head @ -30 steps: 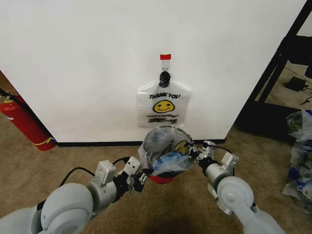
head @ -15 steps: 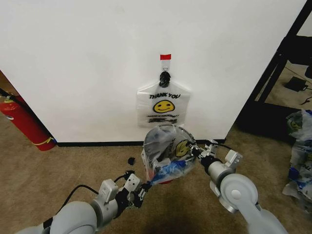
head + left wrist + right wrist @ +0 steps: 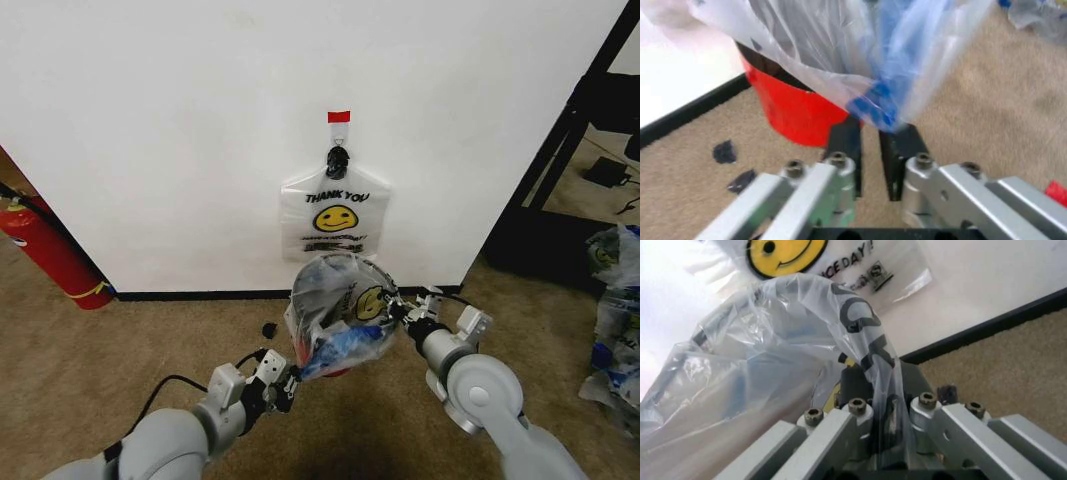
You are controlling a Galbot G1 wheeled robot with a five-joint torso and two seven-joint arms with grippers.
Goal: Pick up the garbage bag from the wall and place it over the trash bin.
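The garbage bag sits draped over the trash bin on the carpet, just in front of the wall. Its clear plastic bulges up and covers nearly all of the bin, so only a sliver of the red base shows under it in the head view; the left wrist view shows more of that base and a strip of dark mesh above it. A yellow smiley and black lettering show through the crumpled film, and a blue patch hangs on the near side.

The left gripper is low on the near left of the bin. In its wrist view its two black fingers stand close together with a narrow slit between them, and the blue end of the bag comes down to their tips; whether the tips truly pinch it is hard to tell, as the plastic hides the contact.

The right gripper is at the bin's right rim. From its wrist camera a band of printed film runs down between its fingers, which are clamped on it; the fingertips themselves are buried in plastic.

Behind, a second smiley bag hangs flat from a hook with red tape. A fire extinguisher leans at the left, cut off by the frame edge. A small dark scrap lies on the carpet.
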